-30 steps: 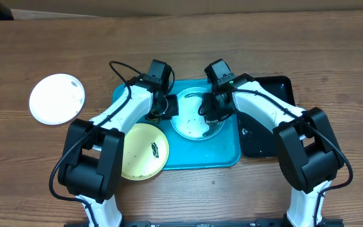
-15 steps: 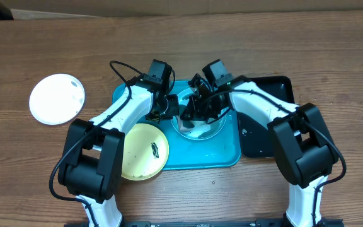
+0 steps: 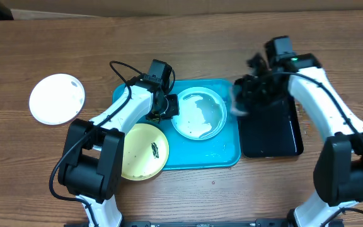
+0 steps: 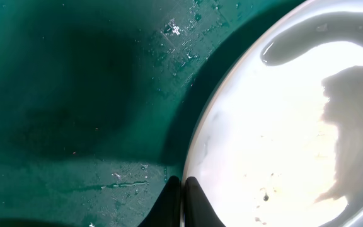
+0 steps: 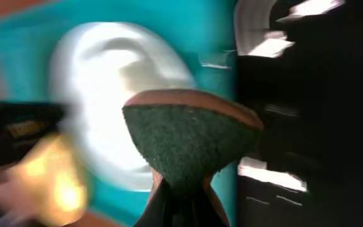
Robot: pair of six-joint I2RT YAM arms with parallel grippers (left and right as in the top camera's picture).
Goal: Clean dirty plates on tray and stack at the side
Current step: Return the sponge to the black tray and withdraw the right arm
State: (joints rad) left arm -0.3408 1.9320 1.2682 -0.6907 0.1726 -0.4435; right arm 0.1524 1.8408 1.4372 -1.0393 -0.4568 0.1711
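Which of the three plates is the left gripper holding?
The light blue plate on the turquoise tray: the left gripper is shut on its rim. The white plate lies alone on the table; the yellow-green plate overhangs the tray's corner.

1. It looks like a robotics lab bench: a white-and-black left arm (image 3: 115,116) and right arm (image 3: 323,94) are mounted at one edge of a plain wooden table (image 3: 333,38).
2. A turquoise tray (image 3: 225,157) and a black tray (image 3: 276,142) lie between them.

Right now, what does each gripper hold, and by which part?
The left gripper pinches the light blue plate at its rim. The right gripper clamps a green-faced sponge by its lower edge.
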